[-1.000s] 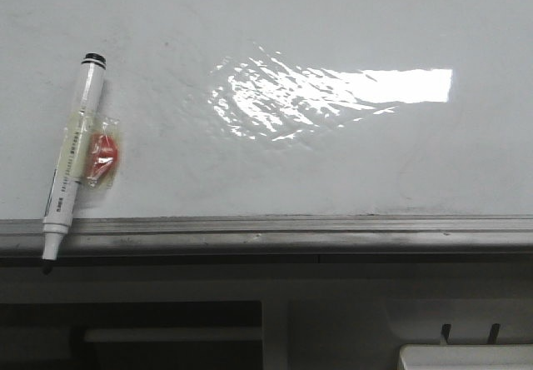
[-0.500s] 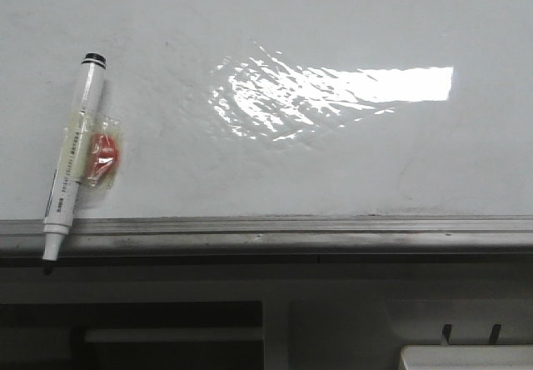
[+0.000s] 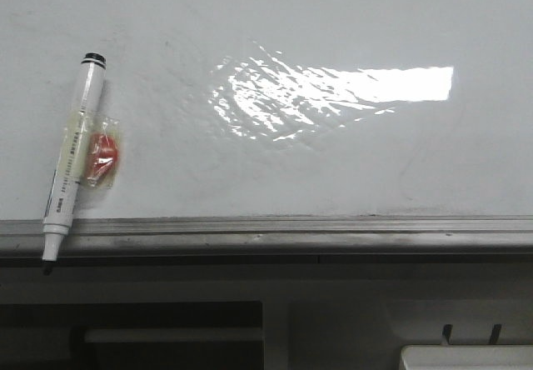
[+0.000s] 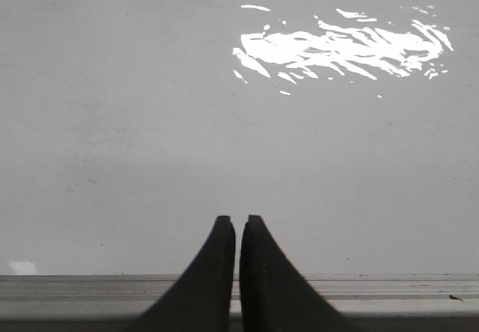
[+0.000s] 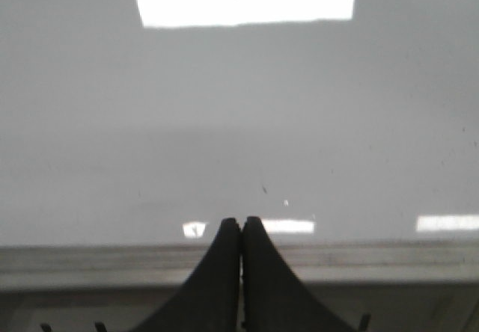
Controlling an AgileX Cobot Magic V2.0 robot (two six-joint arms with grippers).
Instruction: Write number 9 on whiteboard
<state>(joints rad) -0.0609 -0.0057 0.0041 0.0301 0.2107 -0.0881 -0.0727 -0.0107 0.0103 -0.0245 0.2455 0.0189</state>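
Both tools, left (image 4: 237, 223) and right (image 5: 241, 223), pressed together over the glossy whiteboard (image 3: 333, 162); marker pen (image 3: 71, 157) lies at its left near edge.

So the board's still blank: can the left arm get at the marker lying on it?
Probably yes: the marker lies uncovered on the whiteboard, only a small red item taped to it. The left tool is shut and must open first.
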